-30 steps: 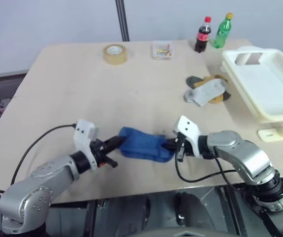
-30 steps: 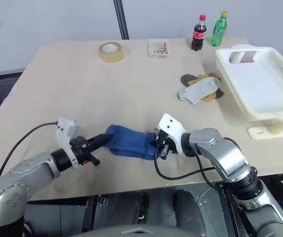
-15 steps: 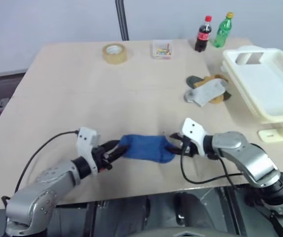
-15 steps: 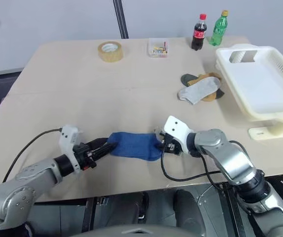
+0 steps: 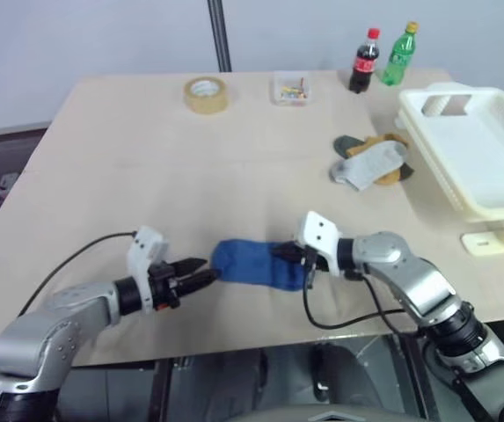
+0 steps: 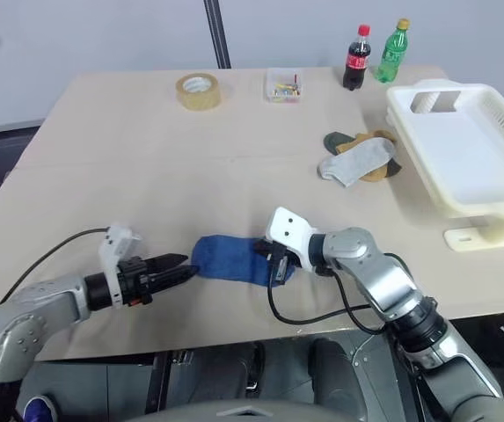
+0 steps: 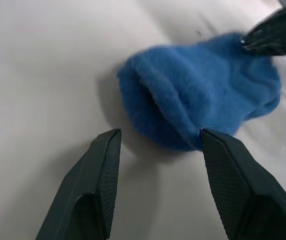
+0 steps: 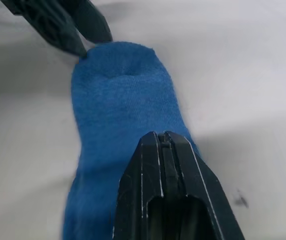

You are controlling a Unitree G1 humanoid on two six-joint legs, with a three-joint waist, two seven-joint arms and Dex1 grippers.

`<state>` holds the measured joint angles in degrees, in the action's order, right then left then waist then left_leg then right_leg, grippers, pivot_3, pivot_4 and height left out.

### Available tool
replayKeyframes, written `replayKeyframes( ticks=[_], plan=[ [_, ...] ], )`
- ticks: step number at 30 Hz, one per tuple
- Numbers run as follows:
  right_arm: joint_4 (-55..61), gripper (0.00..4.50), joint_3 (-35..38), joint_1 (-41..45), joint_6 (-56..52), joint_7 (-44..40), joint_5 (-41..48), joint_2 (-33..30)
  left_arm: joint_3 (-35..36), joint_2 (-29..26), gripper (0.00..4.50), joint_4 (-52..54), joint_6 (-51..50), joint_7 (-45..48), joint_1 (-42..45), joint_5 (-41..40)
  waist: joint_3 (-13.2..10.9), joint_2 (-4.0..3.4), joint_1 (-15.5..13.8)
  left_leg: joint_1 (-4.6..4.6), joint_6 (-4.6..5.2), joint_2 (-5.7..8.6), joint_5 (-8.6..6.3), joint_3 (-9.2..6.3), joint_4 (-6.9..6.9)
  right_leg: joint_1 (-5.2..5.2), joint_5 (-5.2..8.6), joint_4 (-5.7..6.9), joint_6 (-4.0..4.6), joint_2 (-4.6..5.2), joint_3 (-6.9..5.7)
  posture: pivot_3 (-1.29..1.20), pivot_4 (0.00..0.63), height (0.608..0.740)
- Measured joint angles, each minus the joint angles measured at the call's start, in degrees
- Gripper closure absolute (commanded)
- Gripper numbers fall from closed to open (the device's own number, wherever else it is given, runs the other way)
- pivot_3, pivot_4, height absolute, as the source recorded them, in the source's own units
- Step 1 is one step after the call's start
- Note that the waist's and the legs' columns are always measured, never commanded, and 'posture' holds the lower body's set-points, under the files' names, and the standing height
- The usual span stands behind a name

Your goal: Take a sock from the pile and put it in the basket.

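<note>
The blue sock (image 5: pixel 250 264) lies flat on the table near its front edge, apart from the pile (image 5: pixel 370 161) of grey, yellow and dark socks further back on the right. My right gripper (image 5: pixel 288 256) is shut on the sock's right end, its fingertips (image 8: pixel 162 136) pressed together into the fabric. Just off the sock's left end, my left gripper (image 5: pixel 201 271) stands open, the sock's rounded end (image 7: pixel 182 95) lying a little beyond its fingers (image 7: pixel 105 150). The white basket (image 5: pixel 449 189) sits empty at the table's right edge.
Along the back of the table stand a tape roll (image 5: pixel 205 94), a small clear box (image 5: pixel 288 89), a cola bottle (image 5: pixel 361 61) and a green bottle (image 5: pixel 395 54). A white block (image 5: pixel 489 239) lies in front of the basket. Cables trail from both wrists.
My left gripper has let go of the sock's left end, opened and drawn back a little. The right gripper opened, slid left onto the sock and shut again.
</note>
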<state>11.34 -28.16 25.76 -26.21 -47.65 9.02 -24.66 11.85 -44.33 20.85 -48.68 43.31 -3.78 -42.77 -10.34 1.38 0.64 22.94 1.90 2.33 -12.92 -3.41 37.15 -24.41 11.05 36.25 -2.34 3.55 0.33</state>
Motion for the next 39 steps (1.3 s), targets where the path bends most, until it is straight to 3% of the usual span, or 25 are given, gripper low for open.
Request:
replayKeyframes(
  ticks=[9,17,23,32,39],
  plan=[
    [-8.5,4.47,-1.8,0.2,11.1,-4.5,-3.6,0.7,-6.1,0.0,1.84,-3.6,1.5,7.2,5.6,1.5,0.0,-0.02,0.2,-0.09,-0.01,-0.03,0.00,0.02,-0.13,0.01,0.00,-0.02,0.01,0.01,0.04,0.00,0.150,0.740],
    [-8.3,4.47,-0.4,0.1,10.2,-4.7,-3.9,0.4,-6.7,1.6,1.84,-3.0,1.3,13.4,8.3,-3.0,0.0,-0.02,-0.1,-0.09,-0.01,-0.04,0.00,-0.07,-0.05,0.07,0.06,-0.01,-0.09,0.04,-0.07,0.00,0.150,0.740],
    [-2.5,4.47,2.7,-2.9,5.1,-4.4,-3.1,-2.6,-8.8,3.7,1.84,-3.4,1.2,16.0,14.1,-4.7,0.0,-0.04,-0.2,-0.04,0.00,0.01,0.00,-0.10,-0.04,0.07,0.00,-0.02,0.00,0.04,-0.09,0.00,0.150,0.740],
    [4.9,4.47,5.1,-6.7,-1.0,-2.8,-2.9,-5.0,-19.0,9.4,1.84,-9.0,2.9,19.5,22.7,-0.4,0.0,-0.04,-0.1,-0.03,0.01,0.02,0.00,-0.10,-0.04,0.08,0.08,-0.03,-0.16,-0.01,-0.11,0.00,0.150,0.740],
    [17.8,4.47,9.9,-15.0,-7.5,-2.5,-2.5,-15.6,-26.7,15.0,1.84,-18.0,7.5,20.2,26.0,8.0,0.0,-0.05,-0.8,0.05,0.06,0.04,-0.03,-0.12,-0.02,0.11,0.11,-0.16,-0.22,0.04,-0.15,0.00,0.150,0.740]
  ],
)
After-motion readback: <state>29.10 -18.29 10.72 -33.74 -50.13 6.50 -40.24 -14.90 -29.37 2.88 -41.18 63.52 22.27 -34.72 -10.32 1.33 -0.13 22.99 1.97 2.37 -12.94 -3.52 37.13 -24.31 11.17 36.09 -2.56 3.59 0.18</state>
